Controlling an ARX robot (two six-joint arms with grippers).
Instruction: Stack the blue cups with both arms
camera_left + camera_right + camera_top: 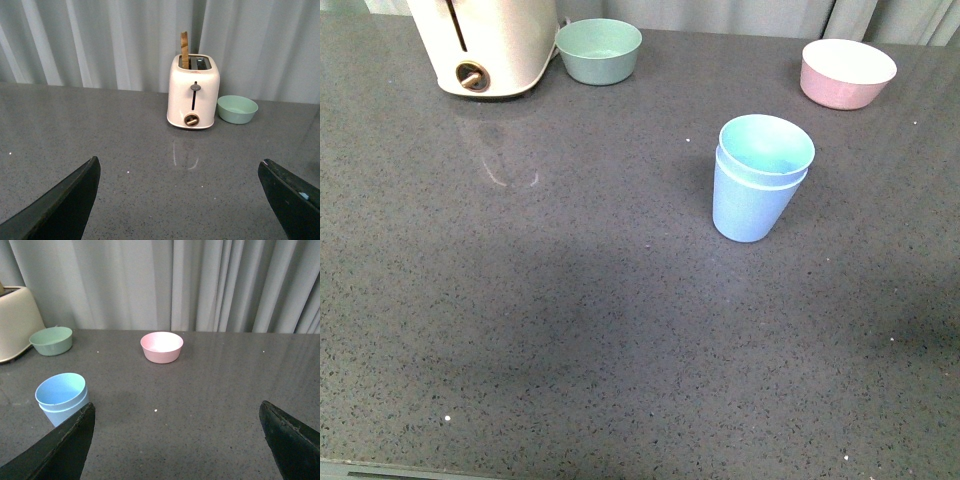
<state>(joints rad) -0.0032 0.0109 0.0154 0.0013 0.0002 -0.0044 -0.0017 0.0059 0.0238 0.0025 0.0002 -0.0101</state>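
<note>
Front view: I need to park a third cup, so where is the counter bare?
The whole near half of the counter is bare, as is the stretch left of the stacked blue cups. The back edge is crowded: toaster, mint-green bowl, pink bowl.

Speckled grey countertop (570, 330) bears nested blue cups (760, 180); toaster (495, 45); mint-green bowl (599, 50); pink bowl (846, 73).
</note>
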